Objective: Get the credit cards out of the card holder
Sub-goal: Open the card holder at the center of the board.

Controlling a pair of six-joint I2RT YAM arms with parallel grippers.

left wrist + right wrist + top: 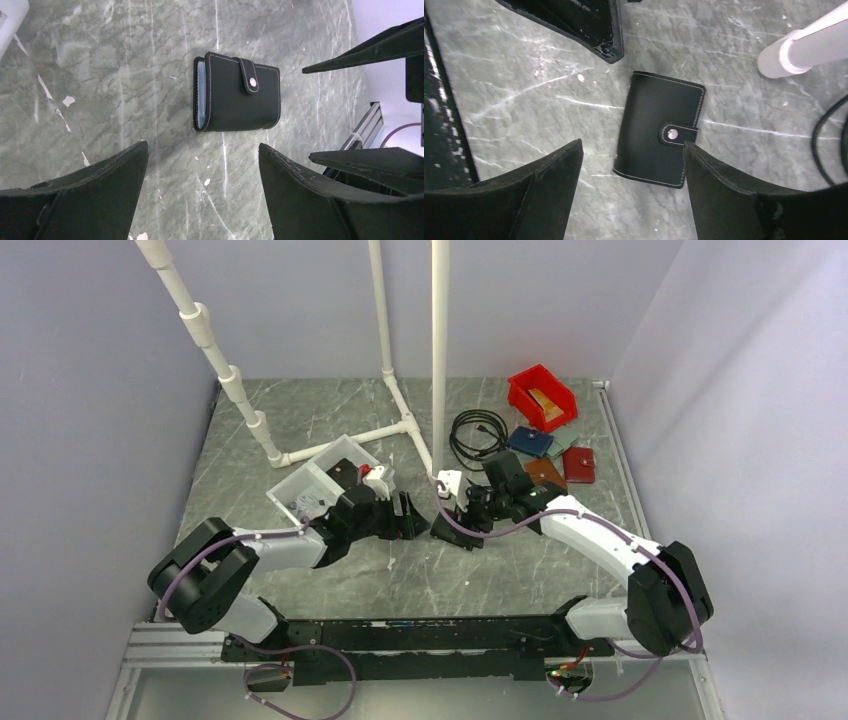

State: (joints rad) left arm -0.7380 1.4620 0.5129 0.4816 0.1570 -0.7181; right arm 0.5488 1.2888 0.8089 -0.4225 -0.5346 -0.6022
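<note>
The black card holder (240, 95) lies flat on the marble table, folded shut with its snap strap (250, 80) fastened. A pale blue edge of sleeves (200, 92) shows along its open side. The credit cards are hidden inside. My left gripper (202, 145) hovers open just short of the holder, nothing between its fingers. My right gripper (632, 142) is open over the other end of the card holder (656, 130), its right finger (714, 180) beside the strap, not gripping. In the top view the left gripper (408, 515) and right gripper (452, 525) face each other at mid-table.
A white bin (310, 485) stands behind the left arm. At the back right are a red bin (542, 395), a dark blue wallet (530, 441), a brown wallet (546, 472), a red wallet (579, 464) and a black cable (478, 435). White pipes (440, 350) rise behind.
</note>
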